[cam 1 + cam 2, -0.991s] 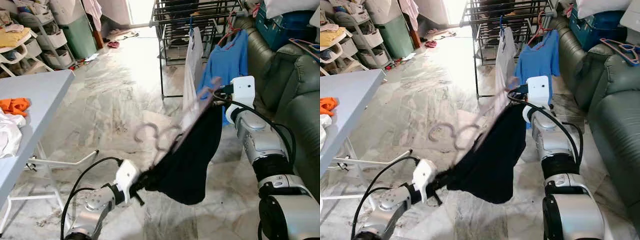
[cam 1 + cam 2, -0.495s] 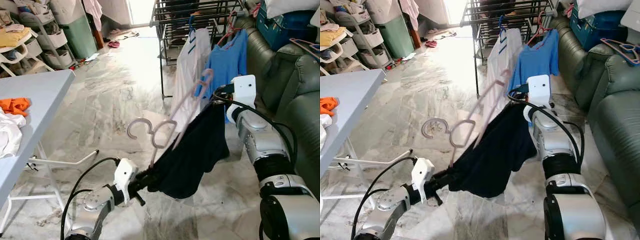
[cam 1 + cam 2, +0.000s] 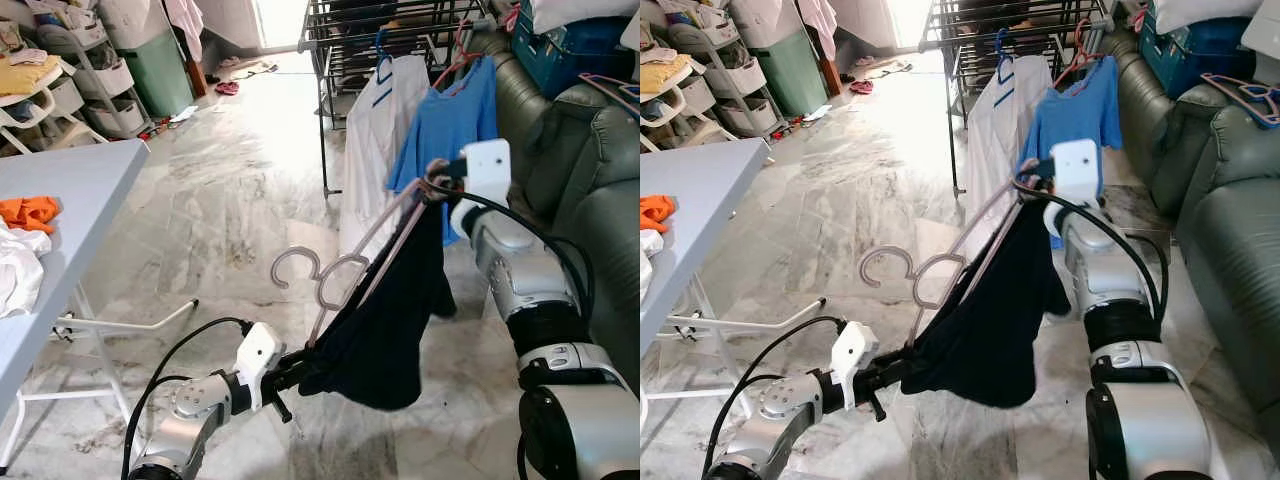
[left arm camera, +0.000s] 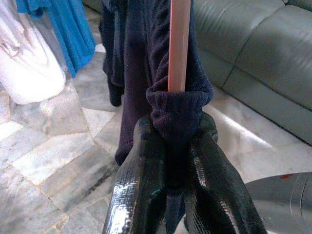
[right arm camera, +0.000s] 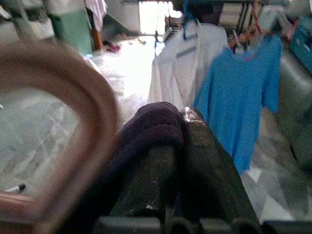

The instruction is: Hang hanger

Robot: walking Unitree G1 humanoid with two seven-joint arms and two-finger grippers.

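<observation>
A pale pink hanger (image 3: 345,268) carries a dark navy garment (image 3: 385,320) and hangs slanted between my two arms above the marble floor. My left gripper (image 3: 296,368) is low and shut on the lower end of the hanger and the cloth bunched around it (image 4: 176,109). My right gripper (image 3: 432,187) is higher, near the drying rack, shut on the garment's upper end (image 5: 151,129) beside the hanger's curved corner (image 5: 68,87). The hanger's hook (image 3: 290,262) points left into free air. The black drying rack (image 3: 345,60) stands behind.
On the rack hang a white shirt (image 3: 375,150) and a blue T-shirt (image 3: 450,115). A green sofa (image 3: 590,190) runs along the right. A grey table (image 3: 60,220) with orange and white clothes stands at left. Storage shelves (image 3: 60,70) line the far left.
Both grippers kept their hold. The right gripper rose slightly with the hanger's upper end, and the hanger and garment swung, the hook shifting a little right.
</observation>
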